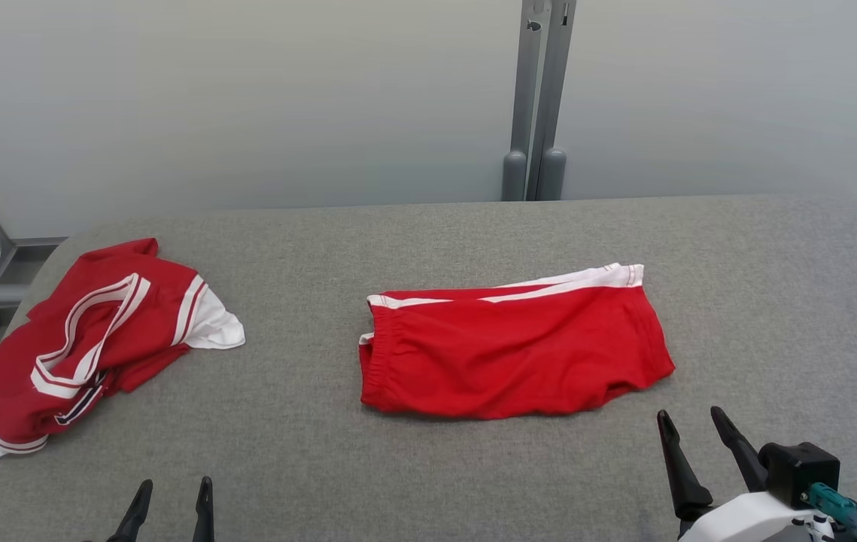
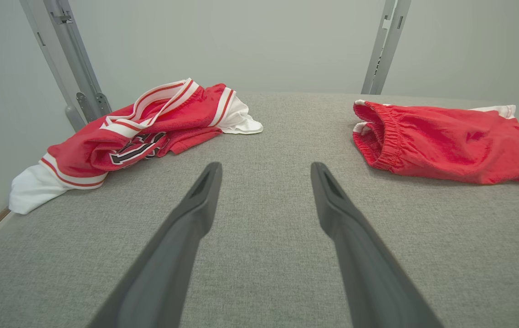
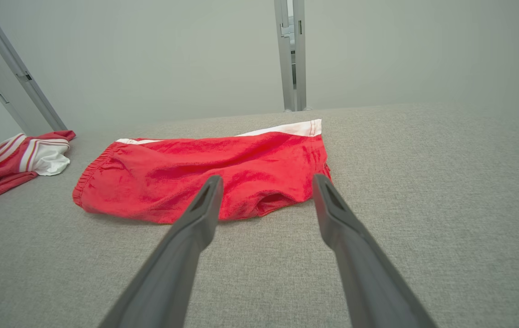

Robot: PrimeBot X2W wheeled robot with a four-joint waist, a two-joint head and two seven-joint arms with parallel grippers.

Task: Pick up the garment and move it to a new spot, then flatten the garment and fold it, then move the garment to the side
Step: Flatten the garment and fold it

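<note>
Grey cloth covers the table I am working over. The red shorts lie folded flat near its middle, waistband toward my left. My right hand sits near their lower right corner, fingers spread and empty, not touching them. My left hand is well apart, likewise spread and empty. A crumpled red-and-white jersey lies far left.

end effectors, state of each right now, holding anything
Left end effector: open, holding nothing.
Right end effector: open, holding nothing.
</note>
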